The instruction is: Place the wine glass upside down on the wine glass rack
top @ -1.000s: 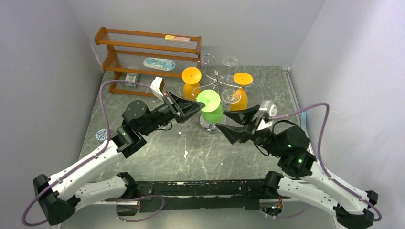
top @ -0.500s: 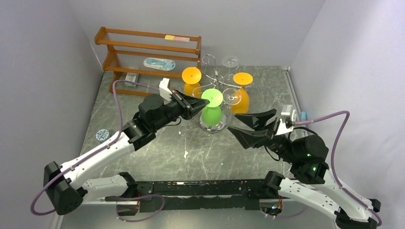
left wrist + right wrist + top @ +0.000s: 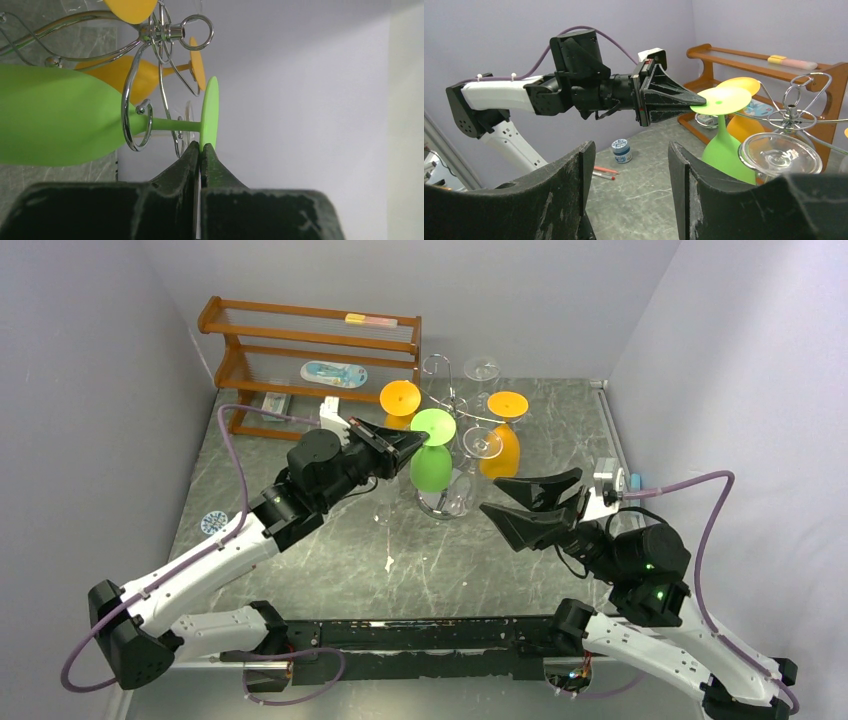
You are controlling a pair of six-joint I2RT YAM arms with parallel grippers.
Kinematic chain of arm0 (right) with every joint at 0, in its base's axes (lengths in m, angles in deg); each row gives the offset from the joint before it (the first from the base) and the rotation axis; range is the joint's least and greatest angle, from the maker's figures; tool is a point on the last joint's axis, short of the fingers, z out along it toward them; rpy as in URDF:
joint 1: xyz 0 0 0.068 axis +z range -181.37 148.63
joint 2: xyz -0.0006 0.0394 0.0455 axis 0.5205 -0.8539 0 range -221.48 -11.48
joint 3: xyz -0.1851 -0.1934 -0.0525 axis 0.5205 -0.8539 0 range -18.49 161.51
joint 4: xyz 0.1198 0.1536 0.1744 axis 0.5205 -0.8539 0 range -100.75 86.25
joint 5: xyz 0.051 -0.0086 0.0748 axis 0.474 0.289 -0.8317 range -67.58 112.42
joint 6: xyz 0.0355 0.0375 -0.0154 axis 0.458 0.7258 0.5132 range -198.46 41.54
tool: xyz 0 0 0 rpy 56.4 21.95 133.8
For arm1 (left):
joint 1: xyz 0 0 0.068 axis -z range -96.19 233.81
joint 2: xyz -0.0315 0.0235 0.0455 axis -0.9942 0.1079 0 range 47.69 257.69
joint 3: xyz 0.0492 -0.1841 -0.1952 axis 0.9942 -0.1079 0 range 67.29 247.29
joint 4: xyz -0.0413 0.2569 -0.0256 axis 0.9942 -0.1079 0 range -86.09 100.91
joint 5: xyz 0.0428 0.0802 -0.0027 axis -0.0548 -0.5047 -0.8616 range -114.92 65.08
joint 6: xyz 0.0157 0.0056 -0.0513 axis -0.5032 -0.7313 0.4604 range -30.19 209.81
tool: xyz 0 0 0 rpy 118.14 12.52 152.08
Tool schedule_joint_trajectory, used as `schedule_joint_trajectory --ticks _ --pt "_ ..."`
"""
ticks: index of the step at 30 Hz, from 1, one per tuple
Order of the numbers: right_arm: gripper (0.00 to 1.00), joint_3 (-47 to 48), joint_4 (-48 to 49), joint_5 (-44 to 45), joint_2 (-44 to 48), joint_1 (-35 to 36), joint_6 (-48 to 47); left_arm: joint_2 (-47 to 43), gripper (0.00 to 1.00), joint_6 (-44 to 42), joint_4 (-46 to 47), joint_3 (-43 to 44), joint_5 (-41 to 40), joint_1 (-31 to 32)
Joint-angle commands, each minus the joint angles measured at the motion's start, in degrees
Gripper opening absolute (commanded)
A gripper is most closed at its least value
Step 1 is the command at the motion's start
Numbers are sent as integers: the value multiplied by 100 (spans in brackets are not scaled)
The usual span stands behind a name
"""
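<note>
The left gripper (image 3: 200, 149) is pinched narrow on the rim of the green wine glass (image 3: 60, 120) foot, with both fingertips pressed against the thin disc. The glass is upside down, bowl lowermost, and its stem is beside the curled end of one arm of the chrome wine glass rack (image 3: 162, 32). Two orange wine glasses (image 3: 507, 405) and a clear wine glass (image 3: 774, 152) hang inverted on other arms. The right gripper (image 3: 630, 147) is spread wide and holds nothing, near the rack, high above the marbled table (image 3: 330, 540).

Left gripper (image 3: 695, 106) — clamped on wine glass (image 3: 724, 150)
</note>
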Motion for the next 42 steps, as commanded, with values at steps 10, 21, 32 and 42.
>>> schedule_joint_trajectory --ticks 10,21,32,42 --pt "59 27 37 361 197 33 100 102 5 61 -115 310 -796 30" --pt "57 148 -17 333 170 34 152 428 5 189 -135 542 -945 26" --pt "57 123 -44 393 254 34 171 163 5 324 -146 303 -1231 26" --pt "57 65 -7 432 241 37 234 -206 5 473 -303 -52 -1232 30"
